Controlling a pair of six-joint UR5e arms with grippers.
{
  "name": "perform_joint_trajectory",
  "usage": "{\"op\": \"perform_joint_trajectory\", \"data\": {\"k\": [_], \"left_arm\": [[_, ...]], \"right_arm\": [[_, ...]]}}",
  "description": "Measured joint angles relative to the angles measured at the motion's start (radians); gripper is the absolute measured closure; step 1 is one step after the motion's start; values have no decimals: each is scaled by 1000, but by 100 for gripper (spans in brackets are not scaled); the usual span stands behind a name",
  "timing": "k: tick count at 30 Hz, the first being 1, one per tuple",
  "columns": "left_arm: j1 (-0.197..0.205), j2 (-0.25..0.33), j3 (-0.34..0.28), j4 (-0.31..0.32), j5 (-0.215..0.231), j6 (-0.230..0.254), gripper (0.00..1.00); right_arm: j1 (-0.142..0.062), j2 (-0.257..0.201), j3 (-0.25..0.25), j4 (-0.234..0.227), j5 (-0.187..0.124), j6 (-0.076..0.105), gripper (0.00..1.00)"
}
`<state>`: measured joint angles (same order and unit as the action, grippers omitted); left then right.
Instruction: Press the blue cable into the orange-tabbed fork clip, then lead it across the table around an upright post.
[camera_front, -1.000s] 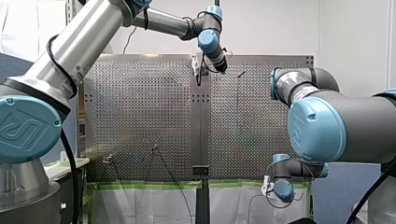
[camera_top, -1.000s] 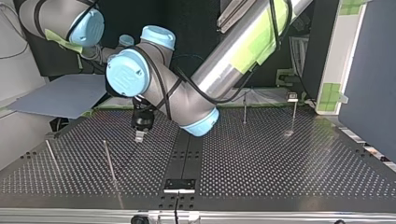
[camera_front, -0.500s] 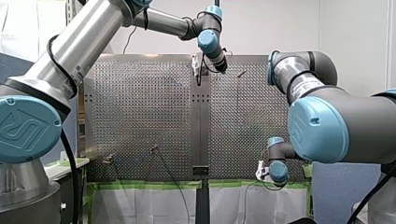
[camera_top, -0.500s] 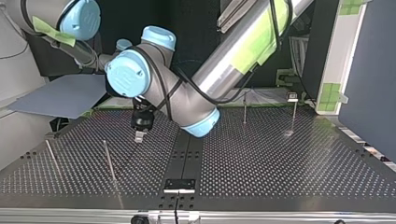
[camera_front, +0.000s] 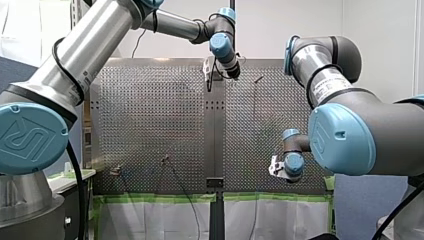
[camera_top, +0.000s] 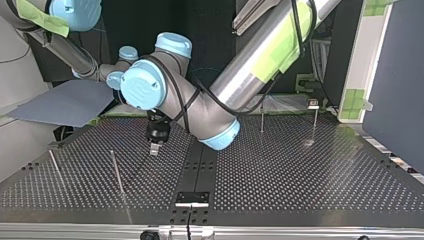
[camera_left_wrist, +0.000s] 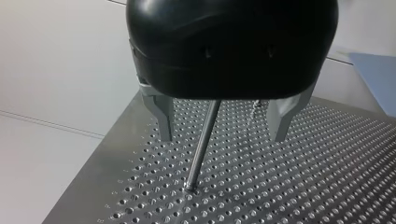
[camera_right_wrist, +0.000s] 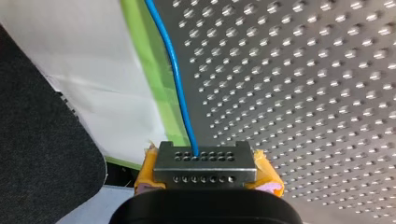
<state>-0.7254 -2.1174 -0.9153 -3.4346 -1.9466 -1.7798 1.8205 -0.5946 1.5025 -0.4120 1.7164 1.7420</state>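
At the front view's left, near the close edge of the table, a small clip stands on the holes. A thin post stands just beside it. I cannot tell the clip's color from here. Further along, by the far edge of the table, my left gripper hangs over the middle and points down. In my left wrist view its two metal fingers are spread wide apart. A post shows in the gap between them, standing upright in the table ahead. At the front view's right, my right gripper hangs over the close part of the table. In my right wrist view its yellow pads are pressed together on the grey metal block at the end of the blue cable. The cable comes out of the grip and runs ahead, along the strip of green tape at the table's edge. It is well apart from the clip.
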Motion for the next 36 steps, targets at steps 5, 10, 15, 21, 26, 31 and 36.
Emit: {"op": "perform_joint_trajectory", "data": {"k": [5, 10, 15, 21, 26, 31, 36], "left_arm": [[2, 0, 0, -9, -3, 34, 2], [2, 0, 0, -22, -4, 72, 2], [-2, 0, 0, -26, -1, 88, 2], [-9, 0, 0, -27, 2, 89, 2], [-16, 1, 0, -30, 0, 90, 2], [-25, 1, 0, -50, -13, 90, 2], [-39, 2, 0, -88, -50, 85, 2]], "right_arm": [[1, -46, 0, 37, -19, 10, 100], [0, -87, -4, 46, -39, 17, 100], [0, -128, -17, 63, -57, 15, 100], [-8, -176, -34, 93, -87, 16, 100], [-12, -219, -41, 115, -118, 13, 100], [-8, -263, -42, 129, -138, 9, 100], [-4, -306, -43, 149, -148, 6, 100]]}}
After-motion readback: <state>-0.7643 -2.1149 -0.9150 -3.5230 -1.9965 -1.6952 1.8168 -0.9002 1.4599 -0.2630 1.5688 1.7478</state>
